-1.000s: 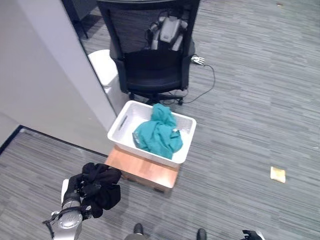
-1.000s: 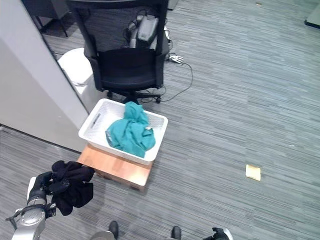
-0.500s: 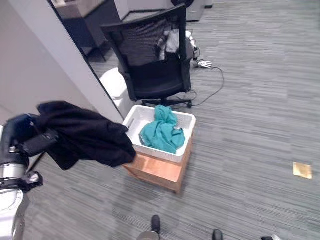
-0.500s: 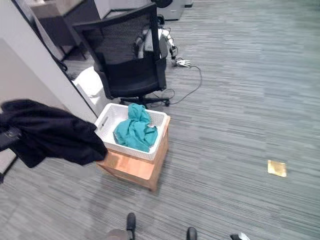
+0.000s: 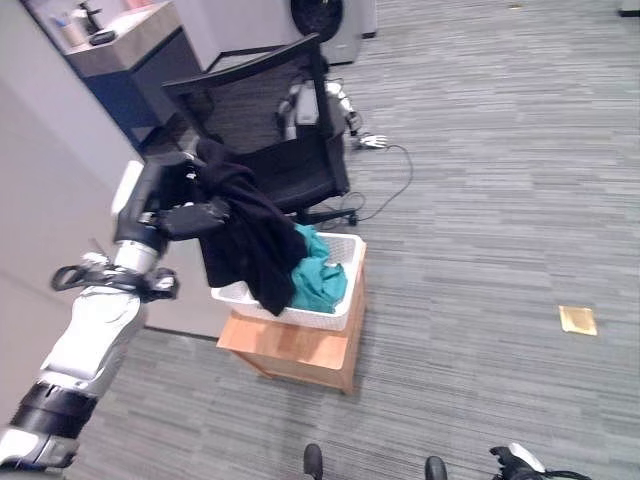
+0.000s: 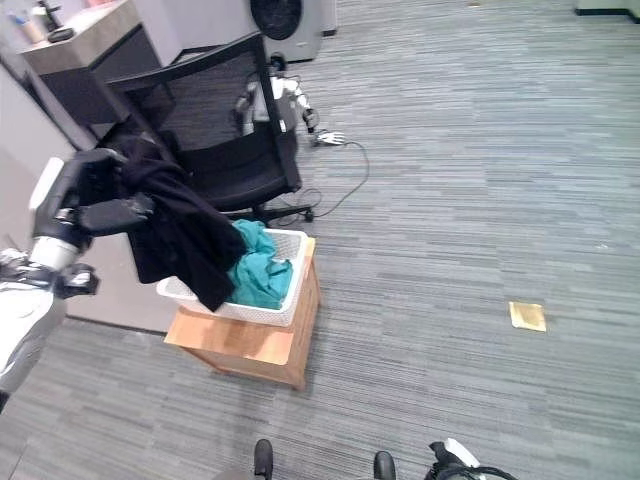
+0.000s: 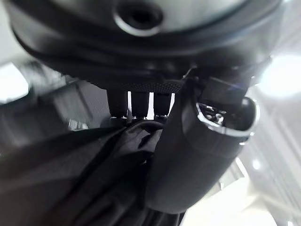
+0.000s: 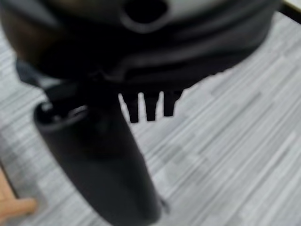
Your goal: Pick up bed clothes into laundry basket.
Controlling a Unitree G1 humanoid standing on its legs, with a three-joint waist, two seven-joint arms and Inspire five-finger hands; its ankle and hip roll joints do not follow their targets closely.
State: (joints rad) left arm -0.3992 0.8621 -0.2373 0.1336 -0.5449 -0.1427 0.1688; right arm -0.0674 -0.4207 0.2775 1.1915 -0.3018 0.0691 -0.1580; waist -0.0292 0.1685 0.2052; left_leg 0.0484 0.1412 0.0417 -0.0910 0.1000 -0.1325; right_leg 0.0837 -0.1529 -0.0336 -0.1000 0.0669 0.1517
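Note:
A black garment (image 5: pixel 250 235) hangs from my left hand (image 5: pixel 172 200), which is raised at chest height and shut on the cloth's top. Its lower end drapes over the left rim of the white laundry basket (image 5: pixel 335 318) and partly inside it. A teal garment (image 5: pixel 320 278) lies in the basket. In the left wrist view the thumb (image 7: pixel 188 160) presses the dark cloth (image 7: pixel 70 179) against the fingers. My right hand (image 5: pixel 515 460) hangs low at the lower right; in its wrist view the thumb (image 8: pixel 108 155) stands relaxed over grey carpet, holding nothing.
The basket rests on a low wooden box (image 5: pixel 290 348). A black office chair (image 5: pixel 290 165) stands just behind it, with a grey partition (image 5: pixel 50 180) to the left. A yellow note (image 5: pixel 578 319) lies on the carpet to the right.
My left arm has lifted the black garment from near the floor and swung it right, so it now hangs over the basket's left rim. The camera view has also shifted.

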